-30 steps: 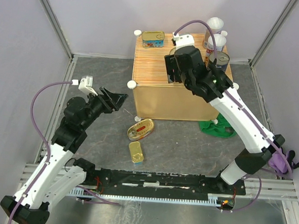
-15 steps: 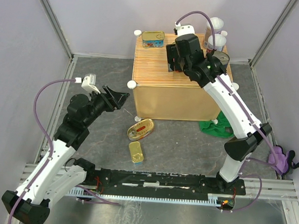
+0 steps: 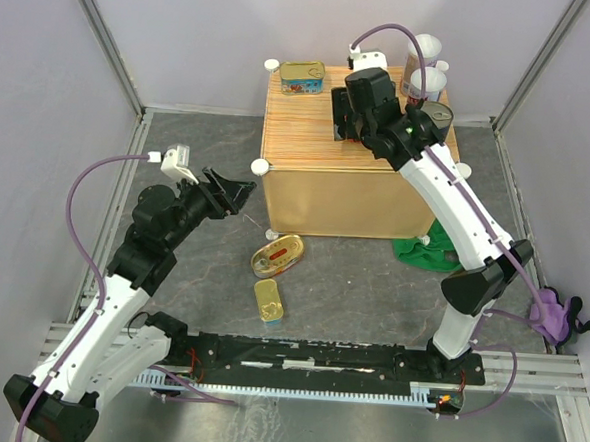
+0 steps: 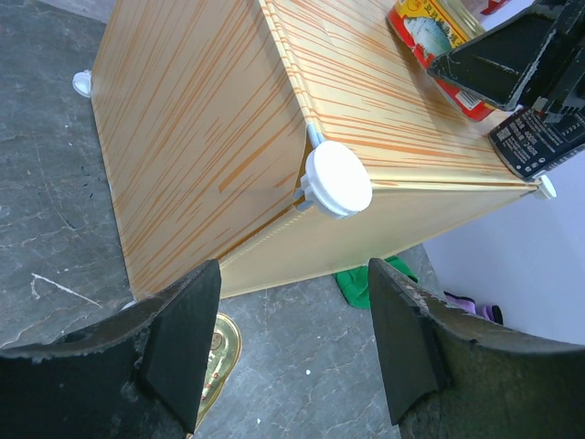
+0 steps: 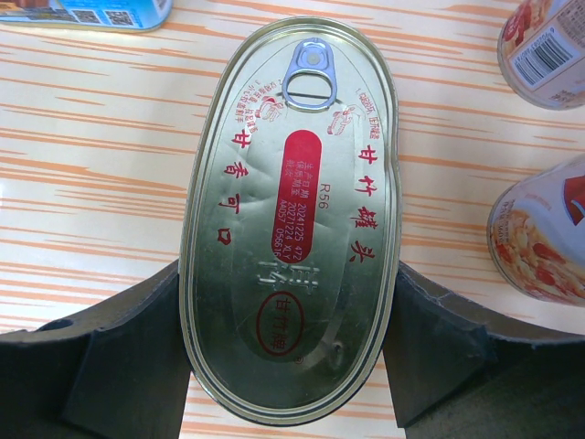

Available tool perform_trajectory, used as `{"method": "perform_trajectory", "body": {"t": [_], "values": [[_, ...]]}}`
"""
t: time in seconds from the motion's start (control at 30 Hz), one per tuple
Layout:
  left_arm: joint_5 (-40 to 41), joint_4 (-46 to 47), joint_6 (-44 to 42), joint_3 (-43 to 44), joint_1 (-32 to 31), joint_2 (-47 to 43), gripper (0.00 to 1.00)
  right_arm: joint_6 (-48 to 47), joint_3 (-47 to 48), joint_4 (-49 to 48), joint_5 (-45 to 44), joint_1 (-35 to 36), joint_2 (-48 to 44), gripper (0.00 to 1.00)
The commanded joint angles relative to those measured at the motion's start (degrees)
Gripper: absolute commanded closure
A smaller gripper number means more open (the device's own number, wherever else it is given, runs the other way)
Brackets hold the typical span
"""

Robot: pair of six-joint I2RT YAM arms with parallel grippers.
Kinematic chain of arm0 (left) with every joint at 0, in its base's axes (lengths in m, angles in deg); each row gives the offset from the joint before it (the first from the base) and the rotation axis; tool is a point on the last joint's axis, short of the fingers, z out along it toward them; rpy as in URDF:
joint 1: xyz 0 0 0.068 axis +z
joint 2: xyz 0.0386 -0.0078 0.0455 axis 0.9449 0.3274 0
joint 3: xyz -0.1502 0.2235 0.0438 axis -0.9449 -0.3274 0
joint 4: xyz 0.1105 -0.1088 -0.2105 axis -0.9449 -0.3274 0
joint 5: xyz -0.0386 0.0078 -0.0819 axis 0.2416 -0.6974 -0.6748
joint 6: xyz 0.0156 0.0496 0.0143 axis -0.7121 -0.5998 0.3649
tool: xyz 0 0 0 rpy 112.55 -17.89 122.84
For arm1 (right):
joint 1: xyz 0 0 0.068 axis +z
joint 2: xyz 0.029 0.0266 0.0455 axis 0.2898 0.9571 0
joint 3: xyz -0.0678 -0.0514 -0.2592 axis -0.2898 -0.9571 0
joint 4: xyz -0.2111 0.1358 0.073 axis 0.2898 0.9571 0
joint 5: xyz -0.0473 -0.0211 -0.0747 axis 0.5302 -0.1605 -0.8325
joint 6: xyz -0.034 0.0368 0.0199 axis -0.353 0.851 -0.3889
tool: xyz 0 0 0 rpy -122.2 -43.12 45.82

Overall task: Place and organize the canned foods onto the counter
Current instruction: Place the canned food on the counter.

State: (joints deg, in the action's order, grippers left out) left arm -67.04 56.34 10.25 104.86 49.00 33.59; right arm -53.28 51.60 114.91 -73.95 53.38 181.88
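- Top view: your right jaws sit over the back middle of the surface (image 3: pixel 300 131). A rectangular tin (image 3: pixel 302 77) stands at its back left corner and cylinder cans (image 3: pixel 429 84) at its back right. An oval tin (image 3: pixel 277 255) and a second flat tin (image 3: pixel 267 300) lie on the floor just in front. Your left jaws hang off its front left corner.
- Left wrist: those jaws stand apart and empty, with the surface's corner knob (image 4: pixel 338 178) framed between the fingers (image 4: pixel 183 343).
- Right wrist: here you see the grip. The jaws are clamped on a gold oval can (image 5: pixel 292 210) over the striped top; you cannot tell whether it is resting or lifted.
- Since a second ago, your right arm has reached farther back; the floor tins are unmoved.
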Motion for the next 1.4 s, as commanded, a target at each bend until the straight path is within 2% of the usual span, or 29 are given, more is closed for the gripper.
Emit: {"method": "perform_trajectory", "body": {"t": [0.0,0.17,0.33,0.43,0.8,0.97,1.07,1.2,1.37], "values": [[-0.9,2.9,-2.3,1.3,-0.1,-0.4,0.28,1.5,0.2,-5.2,-2.1,-0.8,-1.2,0.91],[-0.8,2.6,-2.5,1.3,-0.1,-0.6,0.28,2.2,-0.4,-5.0,-1.7,-1.0,-0.9,0.82],[-0.7,2.6,-2.2,1.0,-0.1,-0.9,0.28,2.3,-0.7,-4.3,-1.2,-1.0,-0.5,0.58],[-0.6,2.7,-2.0,0.8,-0.1,-1.2,0.28,2.1,-1.0,-4.1,-1.2,-1.1,-0.2,0.49],[-0.1,2.5,-1.7,0.3,-0.1,-1.8,0.27,0.8,-4.5,-5.7,0.3,-2.1,-0.5,0.4],[-0.1,2.6,-1.7,0.3,0.0,-1.8,0.27,1.3,-5.6,-6.1,-0.4,-2.2,-1.3,0.19],[-0.2,2.6,-1.7,0.3,-0.1,-1.8,0.27,1.4,-5.9,-6.5,-0.6,-2.2,-1.9,0.11],[-0.2,2.9,-1.6,0.3,0.0,-1.7,0.28,1.4,-5.7,-6.4,-0.4,-2.2,-2.3,0.06],[-0.2,3.1,-1.3,0.3,0.0,-1.7,0.27,1.3,-4.9,-6.3,-0.4,-2.2,-2.8,0.05]]}}
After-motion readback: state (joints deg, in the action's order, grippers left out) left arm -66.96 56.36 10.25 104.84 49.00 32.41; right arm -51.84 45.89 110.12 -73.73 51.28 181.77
